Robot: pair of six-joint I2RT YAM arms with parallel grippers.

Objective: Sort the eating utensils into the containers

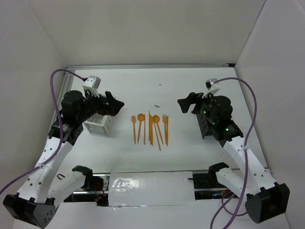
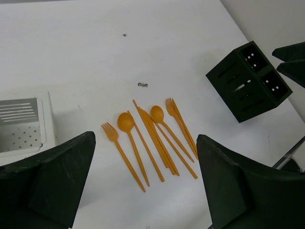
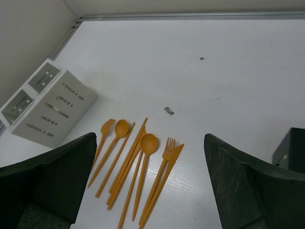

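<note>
Centre of desk (image 1: 200, 81): eating utensils (image 1: 150, 128) in one loose row, flat on the surface, heads away from the arms, handles toward them.
row order, left wrist view, left to right: fork (image 2: 110, 130), spoon (image 2: 126, 122), knife (image 2: 145, 119) bundled with thin straight pieces, second spoon (image 2: 157, 113), fork beside a knife; middle pieces overlap or touch, left fork lies slightly apart.
white caddy (image 1: 102, 125): stands upright left of the row, apart from it; shows two top compartments and a slotted wall in right wrist view; partly covered by the left arm in top view.
black caddy (image 2: 248, 81): stands right of the row, well apart; two compartments open upward, slots on the side wall; mostly hidden behind the right arm in top view.
left gripper (image 1: 114, 106): hangs above the desk just beside the white caddy, points toward the row; fingers (image 2: 57, 176) spread wide, gripping nothing.
right gripper (image 1: 185, 104): hangs above the desk on the right, near the black caddy, points toward the row; fingers (image 3: 248, 181) spread wide, gripping nothing.
dark speck (image 2: 142, 85): sits on the desk just past the far ends of the row.
</note>
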